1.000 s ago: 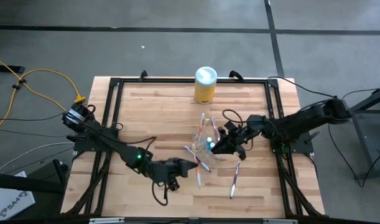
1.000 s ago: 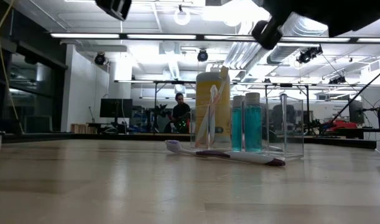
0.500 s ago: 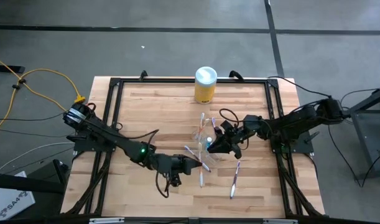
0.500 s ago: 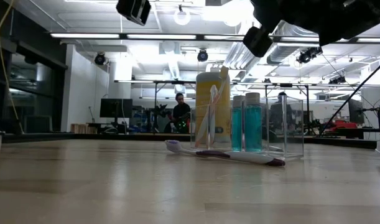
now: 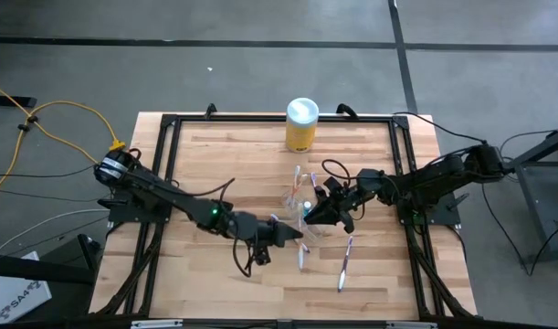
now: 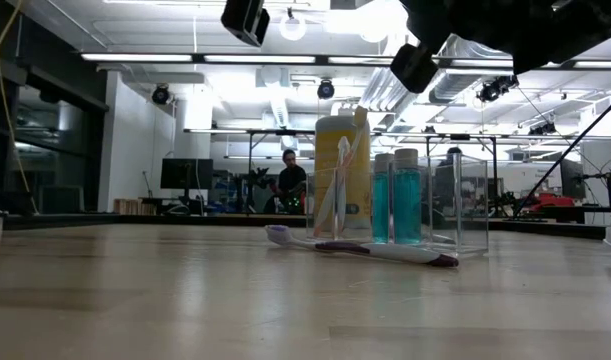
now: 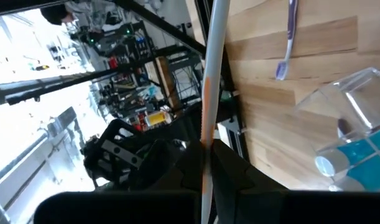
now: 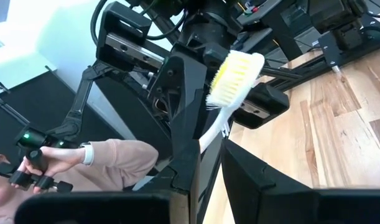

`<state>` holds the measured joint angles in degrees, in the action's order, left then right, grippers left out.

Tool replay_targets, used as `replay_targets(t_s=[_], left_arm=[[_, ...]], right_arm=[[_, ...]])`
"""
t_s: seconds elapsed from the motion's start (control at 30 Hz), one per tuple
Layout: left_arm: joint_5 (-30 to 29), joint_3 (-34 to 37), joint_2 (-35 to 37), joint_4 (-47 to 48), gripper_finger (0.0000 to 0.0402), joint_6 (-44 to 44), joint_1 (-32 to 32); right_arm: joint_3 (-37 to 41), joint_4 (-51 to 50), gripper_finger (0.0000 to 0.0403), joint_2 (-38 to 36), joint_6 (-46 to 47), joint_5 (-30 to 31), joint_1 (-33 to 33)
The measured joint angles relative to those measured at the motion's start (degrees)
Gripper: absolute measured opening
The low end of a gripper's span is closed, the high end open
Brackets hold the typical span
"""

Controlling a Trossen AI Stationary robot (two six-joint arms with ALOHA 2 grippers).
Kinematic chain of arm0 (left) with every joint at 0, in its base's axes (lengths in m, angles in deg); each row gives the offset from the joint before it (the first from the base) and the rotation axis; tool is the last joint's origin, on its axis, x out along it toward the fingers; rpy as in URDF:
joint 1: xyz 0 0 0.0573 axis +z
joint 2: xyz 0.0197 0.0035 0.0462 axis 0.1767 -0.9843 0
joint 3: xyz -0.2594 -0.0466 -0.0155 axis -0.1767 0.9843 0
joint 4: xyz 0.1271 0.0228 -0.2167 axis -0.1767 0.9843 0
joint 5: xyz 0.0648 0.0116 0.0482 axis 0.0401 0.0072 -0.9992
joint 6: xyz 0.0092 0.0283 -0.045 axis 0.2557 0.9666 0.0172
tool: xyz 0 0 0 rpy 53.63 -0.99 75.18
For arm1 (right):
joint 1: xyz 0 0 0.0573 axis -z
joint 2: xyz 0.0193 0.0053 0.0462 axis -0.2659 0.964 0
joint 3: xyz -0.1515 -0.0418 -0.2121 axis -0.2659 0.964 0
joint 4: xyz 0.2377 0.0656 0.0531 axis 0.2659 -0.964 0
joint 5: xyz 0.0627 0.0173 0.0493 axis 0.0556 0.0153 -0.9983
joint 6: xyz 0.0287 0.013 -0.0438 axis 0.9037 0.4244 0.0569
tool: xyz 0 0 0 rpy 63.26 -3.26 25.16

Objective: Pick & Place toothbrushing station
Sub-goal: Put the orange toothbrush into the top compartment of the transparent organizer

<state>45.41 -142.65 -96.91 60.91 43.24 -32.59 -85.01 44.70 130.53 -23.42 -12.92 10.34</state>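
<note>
The clear plastic cup (image 5: 295,199) stands mid-table with two small blue bottles inside it; in the low view a toothbrush (image 6: 341,185) leans inside the cup (image 6: 337,205). My left gripper (image 5: 288,236) hangs just near-left of the cup, shut on a white-and-orange toothbrush (image 7: 209,93). My right gripper (image 5: 317,217) is right of the cup, part open by a white toothbrush with yellow-white bristles (image 8: 236,71). Purple toothbrushes (image 5: 345,260) (image 6: 365,248) lie flat on the table. My left gripper pinches the white-and-orange toothbrush's handle (image 7: 206,140) between its two fingers. The long handle sticks out past the fingers, lifted clear of the table. My right gripper holds nothing yet; its two fingers are part open by the white toothbrush's head. The bristled head stands out beyond them, clear of the table.
A yellow canister with a white lid (image 5: 301,125) stands at the table's far edge. A black frame (image 5: 169,123) runs round the tabletop. A person (image 8: 84,162) holding a controller shows beyond the table in the right wrist view. Bare wood lies at the near left.
My left gripper has gone toward the table's right edge, nearer the cup, carrying its toothbrush clear of the table and turning it a little.
</note>
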Motion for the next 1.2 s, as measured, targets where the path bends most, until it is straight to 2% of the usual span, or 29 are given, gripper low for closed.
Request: replay_targets(t_s=[0.33,0.57,0.73,1.2], left_arm=[[4.9,0.01,0.0,-1.14,0.0003,0.16,2.17],[5.72,0.0,0.0,-1.18,0.0003,0.02,3.21],[9.04,0.02,0.0,-1.15,0.0003,-0.9,4.46],[10.76,0.02,0.04,-1.35,0.0003,-1.33,5.54]], right_arm=[[-0.02,-0.02,0.0058,0.0,-0.09,0.23,1.4],[-0.02,-0.02,0.0058,0.0,-0.12,0.21,1.9],[-0.02,0.5,0.0058,0.0,-0.1,0.18,1.88],[-0.02,1.84,0.0058,0.02,-0.95,0.02,1.88]])
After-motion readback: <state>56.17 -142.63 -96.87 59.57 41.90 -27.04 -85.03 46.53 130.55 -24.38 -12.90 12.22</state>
